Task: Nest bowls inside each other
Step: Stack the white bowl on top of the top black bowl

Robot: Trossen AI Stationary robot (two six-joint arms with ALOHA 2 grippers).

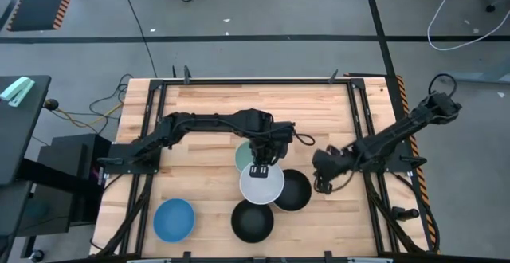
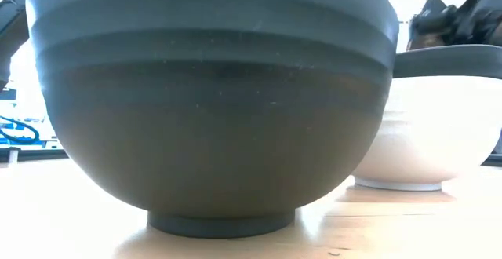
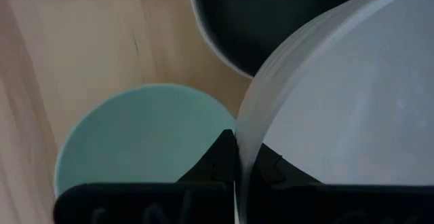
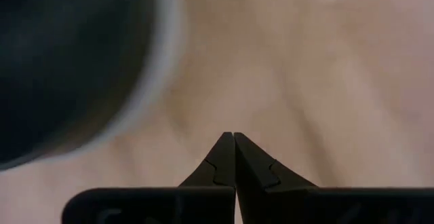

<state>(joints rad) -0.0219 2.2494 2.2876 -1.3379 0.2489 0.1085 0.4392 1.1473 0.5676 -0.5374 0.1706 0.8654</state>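
Note:
My left gripper (image 1: 259, 170) reaches to the table's middle and is shut on a white bowl (image 1: 263, 186). A mint green bowl (image 1: 243, 155) sits just beyond it, partly under the arm. To the right of the white bowl a black bowl (image 1: 295, 190) sits nested in another white bowl (image 2: 423, 141). A second black bowl (image 1: 253, 221) stands near the front edge and fills the low view (image 2: 212, 110). A blue bowl (image 1: 174, 219) rests front left. My right gripper (image 1: 322, 179) is shut and holds nothing, hovering right of the nested black bowl (image 4: 61, 61). My left gripper (image 3: 235, 142) pinches the white bowl's rim (image 3: 239, 132) on its far side, one finger inside the bowl and one outside. The fingers come from above, pointing down. The bowl hangs tilted below them, overlapping the mint bowl (image 3: 135, 142) and the black bowl (image 3: 271, 20).
Bare wooden tabletop (image 1: 199, 104) lies open across the far half and at the left. Black frame rails (image 1: 355, 119) run along both sides. The right arm (image 1: 398, 131) stretches in from the right edge.

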